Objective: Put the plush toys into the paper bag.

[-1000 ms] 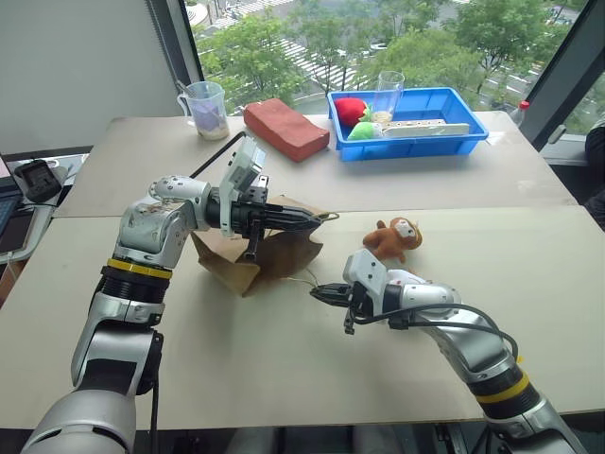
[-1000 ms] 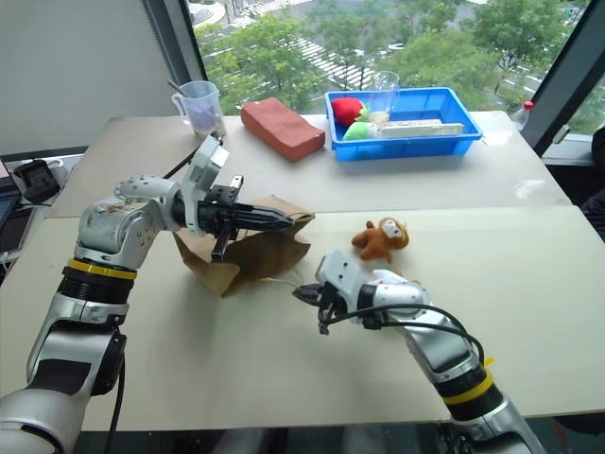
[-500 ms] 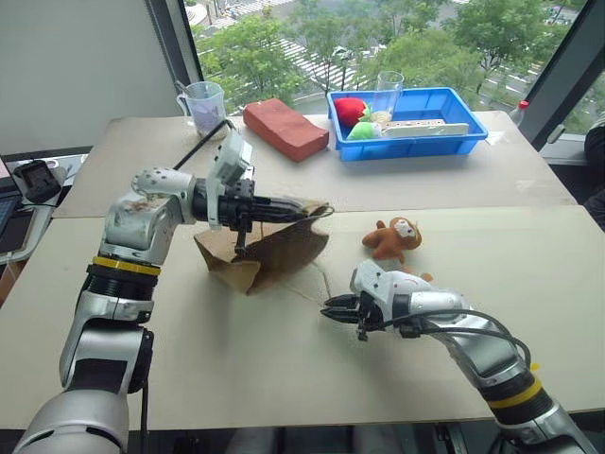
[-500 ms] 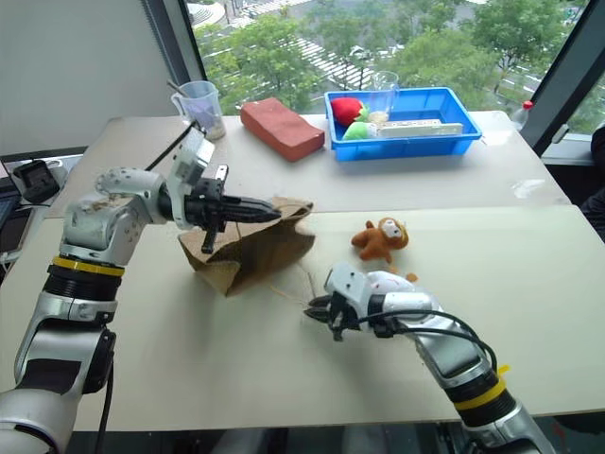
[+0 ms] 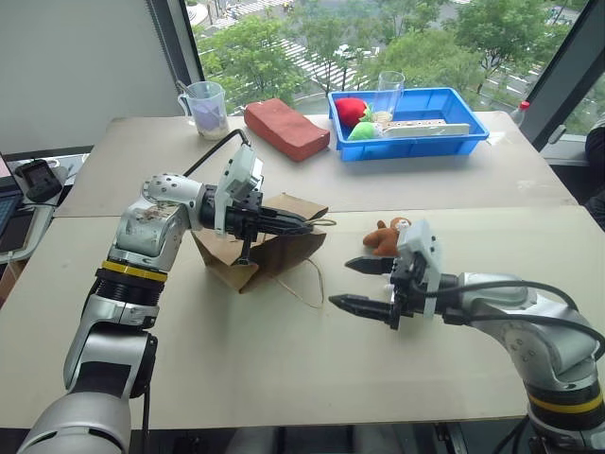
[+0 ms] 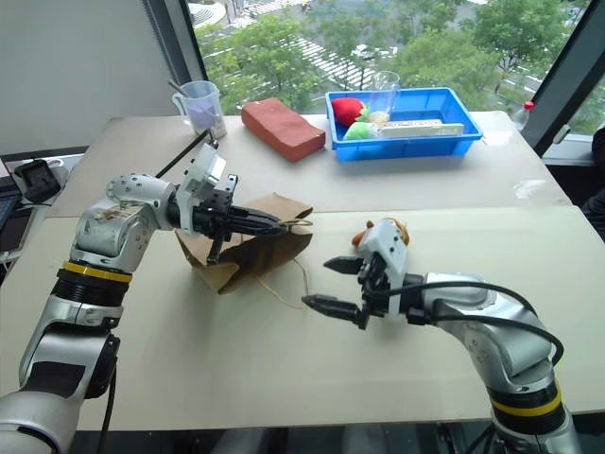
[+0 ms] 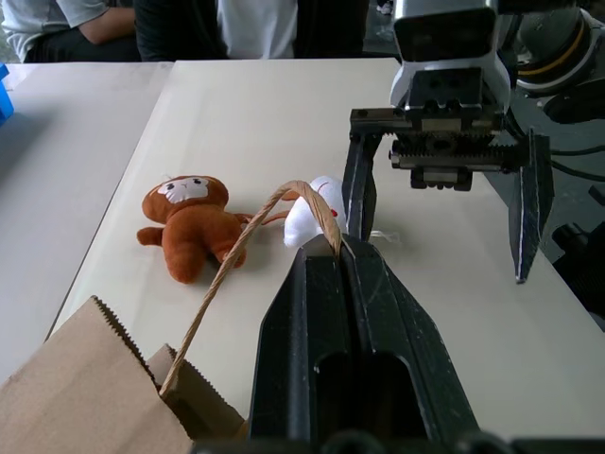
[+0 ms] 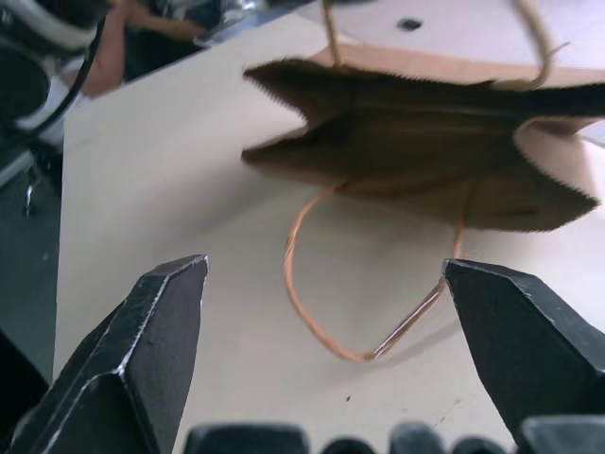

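The brown paper bag lies tipped on the table, its mouth facing my right arm. My left gripper is shut on the bag's upper cord handle and holds that side up. The lower cord handle lies loose on the table. My right gripper hovers above the table in front of the bag's mouth, open wide and empty. The orange-brown monkey lies just behind it. The white plush toy rests beside the monkey, partly hidden by the right gripper's finger.
A blue bin at the far side holds red and green soft items and a glass. A reddish-brown block and a plastic cup stand to its left. People sit beyond the table's right end.
My right gripper has opened wide, risen off the table and drawn back to the right, away from the lower cord handle. The left gripper keeps its hold on the upper handle.
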Controlling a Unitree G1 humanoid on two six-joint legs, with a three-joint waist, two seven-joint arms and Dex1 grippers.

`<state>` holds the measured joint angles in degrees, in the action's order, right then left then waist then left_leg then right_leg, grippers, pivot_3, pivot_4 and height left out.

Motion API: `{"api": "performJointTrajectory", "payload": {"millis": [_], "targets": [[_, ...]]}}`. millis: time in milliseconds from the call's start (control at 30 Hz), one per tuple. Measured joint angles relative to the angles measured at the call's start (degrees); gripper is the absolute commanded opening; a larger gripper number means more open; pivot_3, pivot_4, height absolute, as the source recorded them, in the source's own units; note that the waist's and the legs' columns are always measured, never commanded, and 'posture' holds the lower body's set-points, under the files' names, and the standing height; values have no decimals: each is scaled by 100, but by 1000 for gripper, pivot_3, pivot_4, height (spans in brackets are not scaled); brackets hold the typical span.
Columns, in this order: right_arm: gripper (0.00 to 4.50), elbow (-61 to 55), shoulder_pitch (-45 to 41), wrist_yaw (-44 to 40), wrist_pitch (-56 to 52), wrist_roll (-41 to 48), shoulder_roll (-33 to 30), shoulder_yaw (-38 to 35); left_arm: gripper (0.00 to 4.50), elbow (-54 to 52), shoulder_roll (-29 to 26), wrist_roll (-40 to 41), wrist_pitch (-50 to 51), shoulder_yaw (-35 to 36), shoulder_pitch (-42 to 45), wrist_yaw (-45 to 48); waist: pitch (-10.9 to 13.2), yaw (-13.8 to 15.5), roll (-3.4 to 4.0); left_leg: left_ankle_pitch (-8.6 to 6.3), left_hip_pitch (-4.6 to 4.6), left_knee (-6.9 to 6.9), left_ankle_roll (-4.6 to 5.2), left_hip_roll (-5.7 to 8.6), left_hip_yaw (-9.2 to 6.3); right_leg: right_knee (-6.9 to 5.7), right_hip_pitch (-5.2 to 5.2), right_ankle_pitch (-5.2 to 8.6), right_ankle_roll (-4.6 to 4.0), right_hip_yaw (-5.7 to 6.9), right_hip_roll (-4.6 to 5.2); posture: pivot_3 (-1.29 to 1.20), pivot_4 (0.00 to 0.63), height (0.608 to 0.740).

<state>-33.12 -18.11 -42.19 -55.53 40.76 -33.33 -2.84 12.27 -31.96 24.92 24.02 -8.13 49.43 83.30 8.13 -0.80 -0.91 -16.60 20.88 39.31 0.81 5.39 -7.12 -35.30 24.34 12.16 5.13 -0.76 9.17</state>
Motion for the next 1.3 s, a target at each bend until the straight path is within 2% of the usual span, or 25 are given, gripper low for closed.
{"api": "performJointTrajectory", "payload": {"millis": [67,200,233,267,300,433,733,1067,1300], "targets": [[3671,73,-107,321,-5,-12,320,60,0,-16,45,30,36,12,4,-3,0,-8,0,0,-1,0,0,0,1,-6,3,-1,-1,-1,0,0,150,740],[2269,602,-196,701,573,-639,849,668,0,-9,40,103,109,32,8,24,0,-12,0,1,0,1,-1,3,1,-47,9,-1,-1,-1,2,0,150,740],[2209,697,-219,743,661,-719,930,739,0,-7,37,103,112,33,10,27,0,-17,0,1,0,1,-2,4,2,-48,10,-1,-1,-1,3,0,150,740],[1916,993,-330,848,977,-984,1166,981,0,-8,46,114,122,33,29,46,0,-29,1,3,1,1,-5,5,4,-51,16,-1,-1,-4,4,0,150,740],[1422,1125,-382,874,1154,-1116,1253,1097,0,-6,42,120,127,34,37,53,0,-34,0,3,1,1,-5,3,2,-52,16,-1,-1,-3,2,0,150,740],[135,1867,-608,1003,1954,-1715,1861,1520,0,2,44,127,136,45,77,57,0,-56,1,4,0,0,-7,2,-1,-56,19,-1,-1,-2,1,0,150,740],[60,3965,-934,1479,2949,-2750,2949,2049,0,225,107,215,155,235,278,-177,-1,-171,2,8,1,-1,-14,3,-5,-65,27,-1,-1,-2,1,0,150,740],[60,4911,-1315,1911,3240,-3105,3374,1818,0,600,153,215,171,765,682,-883,-2,-247,3,16,3,-5,-28,0,-8,-80,45,-5,-8,-6,-3,0,150,740],[60,5751,-1793,2402,3673,-3460,3663,1640,0,1034,218,173,-324,1252,1337,-1652,-2,-302,3,22,3,-6,-38,-1,-10,-87,49,-10,-15,-8,-4,0,150,740]]}}
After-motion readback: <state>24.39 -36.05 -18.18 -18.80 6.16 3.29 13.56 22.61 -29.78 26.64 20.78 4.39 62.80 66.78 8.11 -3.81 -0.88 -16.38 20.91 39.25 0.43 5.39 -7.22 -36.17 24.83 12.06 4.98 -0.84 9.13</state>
